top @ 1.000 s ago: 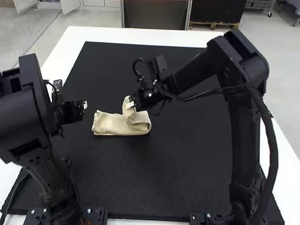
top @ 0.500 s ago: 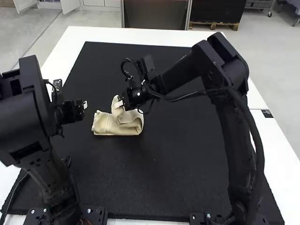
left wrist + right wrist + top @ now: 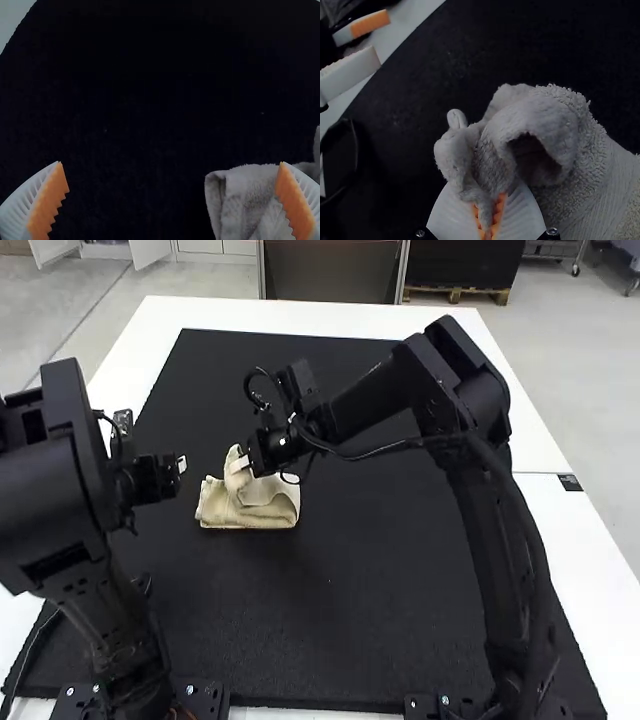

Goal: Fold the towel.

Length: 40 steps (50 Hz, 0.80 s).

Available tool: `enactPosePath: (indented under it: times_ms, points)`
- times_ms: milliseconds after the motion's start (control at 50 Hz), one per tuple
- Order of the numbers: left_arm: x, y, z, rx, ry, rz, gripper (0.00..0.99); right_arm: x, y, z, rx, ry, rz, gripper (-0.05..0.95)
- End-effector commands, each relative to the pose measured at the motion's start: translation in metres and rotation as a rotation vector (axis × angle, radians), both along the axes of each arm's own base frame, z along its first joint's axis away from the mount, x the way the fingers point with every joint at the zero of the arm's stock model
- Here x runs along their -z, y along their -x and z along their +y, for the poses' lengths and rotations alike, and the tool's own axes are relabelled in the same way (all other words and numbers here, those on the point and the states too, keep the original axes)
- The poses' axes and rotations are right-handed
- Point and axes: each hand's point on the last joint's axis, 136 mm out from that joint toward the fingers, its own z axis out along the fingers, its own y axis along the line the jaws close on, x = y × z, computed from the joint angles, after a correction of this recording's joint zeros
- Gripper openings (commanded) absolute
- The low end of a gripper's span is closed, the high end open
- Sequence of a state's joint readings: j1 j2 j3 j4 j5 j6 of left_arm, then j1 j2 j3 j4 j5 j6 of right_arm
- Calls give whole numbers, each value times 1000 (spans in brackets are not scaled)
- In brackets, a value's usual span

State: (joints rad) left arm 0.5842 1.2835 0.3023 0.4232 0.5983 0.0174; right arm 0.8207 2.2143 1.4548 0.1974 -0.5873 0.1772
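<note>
In the high view the towel (image 3: pixel 265 515) lies on the dark mat (image 3: pixel 380 570), one end raised and curled over its flat lower layer by the right gripper (image 3: pixel 243 462). The likeliest trouble, I judge, is a crooked fold: let go there, the curled end could land bunched or spring open, and pulled too far it could drag the lower layer along, since nothing pins that down. The left gripper (image 3: pixel 181 464) stands just beside the other end, so the two could knock together if the right one goes farther across. The right arm (image 3: pixel 430 390) spans the mat, and its cable (image 3: pixel 370 452), looping by the wrist, might snag. In the left wrist view the left gripper's fingers are wide apart with nothing held, and a towel corner lies behind one orange pad (image 3: pixel 295 202); coming down as it is, that finger could press on the cloth and skew it. In the right wrist view the right gripper's fingers are closed on a small, puckered pinch of towel, a hollow loop standing beside it; so narrow a hold might slip or leave a crease. The left gripper's parted fingers are farther off, by the white table (image 3: pixel 412 12)
</note>
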Motion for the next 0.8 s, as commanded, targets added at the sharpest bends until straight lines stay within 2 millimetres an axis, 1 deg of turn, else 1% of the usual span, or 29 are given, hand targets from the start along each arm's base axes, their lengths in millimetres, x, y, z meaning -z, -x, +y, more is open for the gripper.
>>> enactPosePath:
  times_ms: [0, 80, 140, 260, 340, 420, 480, 540, 580, 600, 620, 640, 680, 700, 780]
  points:
    - [2, 4, -2, -3, 0, 1, 969, -14, 11, 15, -37, -38, 1, -20]
    - [3, 5, -2, -3, 1, 2, 967, -12, 13, 17, -42, -38, 3, -11]
    - [4, 5, -2, -3, 2, 3, 967, -12, 12, 17, -42, -39, 2, 21]
    - [5, 5, -3, -3, 3, 5, 967, -18, 9, 19, -35, -56, -4, 261]
    - [5, 6, -2, -5, 2, 5, 967, -23, 8, 21, -34, -66, -5, 346]
    - [6, 6, -3, -6, 3, 8, 969, -31, 10, 23, -41, -84, 14, 495]
    - [8, 7, -3, -6, 5, 12, 967, -43, 8, 25, -43, -102, 0, 557]
    - [8, 8, -4, -6, 5, 12, 967, -57, 5, 26, -40, -122, -19, 585]
    - [8, 8, -4, -6, 5, 12, 969, -63, 3, 26, -37, -131, -26, 582]
    - [8, 8, -4, -6, 5, 12, 967, -69, 3, 26, -38, -139, -33, 554]
    - [8, 8, -4, -6, 5, 12, 967, -72, 3, 26, -39, -143, -36, 490]
    - [7, 7, -3, -6, 5, 11, 967, -75, 3, 26, -41, -147, -39, 356]
    - [7, 7, -3, -6, 4, 9, 967, -81, 4, 24, -53, -159, -39, 46]
    - [7, 7, -3, -6, 4, 9, 967, -82, 5, 23, -60, -164, -27, -26]
    - [6, 6, -3, -7, 3, 7, 967, -76, 8, 18, -63, -151, 5, -23]
